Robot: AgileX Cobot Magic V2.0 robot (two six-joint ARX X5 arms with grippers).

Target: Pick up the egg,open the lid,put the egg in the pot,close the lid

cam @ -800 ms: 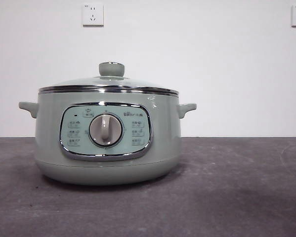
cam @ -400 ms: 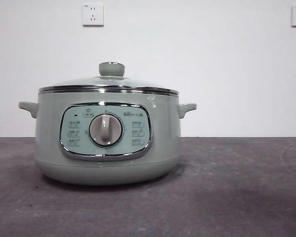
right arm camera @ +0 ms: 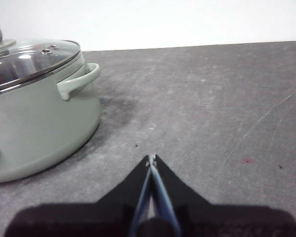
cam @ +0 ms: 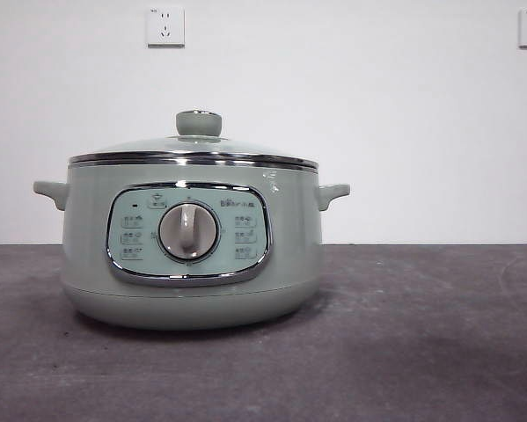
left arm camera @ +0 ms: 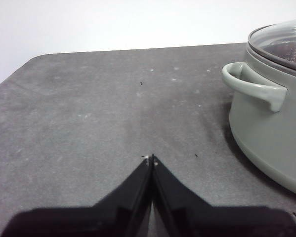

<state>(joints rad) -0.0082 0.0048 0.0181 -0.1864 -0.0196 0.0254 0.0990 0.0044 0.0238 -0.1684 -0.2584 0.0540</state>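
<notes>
Beside the left gripper [left arm camera: 151, 159], off toward its right, stands the sage-green pot [left arm camera: 266, 128], well apart from the tips, one stubby handle [left arm camera: 254, 89] pointing toward that claw. Its two black jaws are clenched tip to tip with nothing between them, above bare dark table [left arm camera: 103, 108]. The right gripper [right arm camera: 151, 159] is likewise pressed shut and empty, with the pot to its left and well apart. The glass lid [cam: 193, 149] sits closed on the pot's rim, its green knob [cam: 198, 122] upright on top. Through the glass nothing can be made out clearly, and no egg shows in any view.
</notes>
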